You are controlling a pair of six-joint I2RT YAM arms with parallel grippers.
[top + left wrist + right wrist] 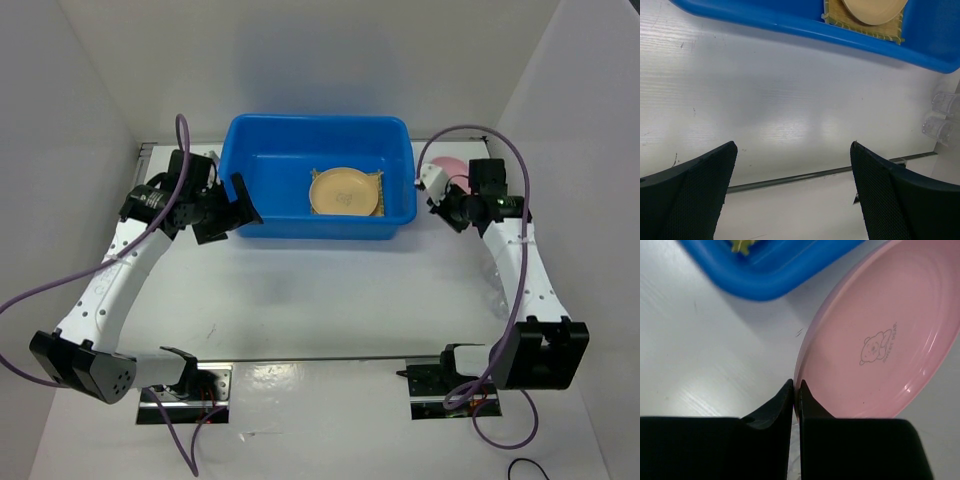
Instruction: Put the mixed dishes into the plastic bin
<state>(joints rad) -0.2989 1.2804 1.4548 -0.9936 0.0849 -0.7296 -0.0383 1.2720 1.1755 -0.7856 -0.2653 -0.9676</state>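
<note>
Two robot arms work either side of the blue plastic bin (270, 160), which sits at the 12 o'clock end of the white table (320, 300) in the overhead view. Inside the bin, toward its 3 o'clock half, the tan plate (345, 190) lies on the bamboo mat (379, 177), whose corners show around the plate's edge.

At the bin's 9 o'clock side, the left gripper (232, 208) hangs just beside the near-left corner. Its wrist camera shows the black fingers (695, 190) spread wide apart with only bare tabletop between them. The bin's near wall, the mat (865, 27) and the plate (875, 7) run across the 12 o'clock edge of that view. Two clear plastic cups (944, 117) stand together at its 3 o'clock edge, outside the bin.

At the bin's 3 o'clock side, the right gripper (432, 187) holds the pink plate (448, 163) just outside the tub's right wall. The right wrist view shows the two fingers (775, 405) drawn nearly together, pinching the plate's near rim. The pink plate (875, 340), printed with a small bear figure, fills the 2 o'clock part of that frame. A rounded corner of the bin (765, 275) sits at 11 o'clock, apart from the plate.
</note>
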